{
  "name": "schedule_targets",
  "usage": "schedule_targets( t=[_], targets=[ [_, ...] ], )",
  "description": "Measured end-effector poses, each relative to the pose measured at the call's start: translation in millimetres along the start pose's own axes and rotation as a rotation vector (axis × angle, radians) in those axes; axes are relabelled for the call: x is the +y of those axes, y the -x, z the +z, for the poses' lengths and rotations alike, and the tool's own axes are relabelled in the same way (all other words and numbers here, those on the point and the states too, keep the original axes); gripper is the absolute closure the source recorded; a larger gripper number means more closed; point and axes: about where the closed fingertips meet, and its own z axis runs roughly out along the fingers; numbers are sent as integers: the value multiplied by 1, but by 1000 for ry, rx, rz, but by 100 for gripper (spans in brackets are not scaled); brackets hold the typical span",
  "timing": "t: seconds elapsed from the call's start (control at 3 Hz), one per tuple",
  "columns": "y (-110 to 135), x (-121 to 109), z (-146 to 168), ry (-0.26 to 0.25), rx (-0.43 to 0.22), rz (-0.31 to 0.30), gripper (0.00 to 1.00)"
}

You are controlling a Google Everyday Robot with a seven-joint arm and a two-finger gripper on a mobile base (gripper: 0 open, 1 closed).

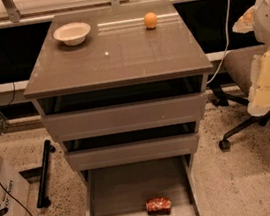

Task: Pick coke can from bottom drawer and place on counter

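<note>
Camera view: bowl (72,33) on desk (117,57), left rear. Can (158,205) lies on its side at the front of the open bottom drawer (131,186). Ball (150,20) right rear. Gripper (267,86) at right edge, well apart from the can, grip state cannot be told. Approach pending; next move: descend into the drawer.

Red coke can (158,205) lies sideways in open bottom drawer (136,185); pincer (265,91) at right.

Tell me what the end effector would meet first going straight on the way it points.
The end effector, at the right edge over the office chair, seems to point down and left. First in that line is probably the floor beside the bottom drawer; depth is unclear.
</note>
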Motion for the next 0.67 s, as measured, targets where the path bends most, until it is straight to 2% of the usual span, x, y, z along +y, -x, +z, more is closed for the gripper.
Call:
schedule_targets(
  t=[0.67],
  targets=[
    [3, -1, 3, 0, -13, -11, 0]
  ],
)
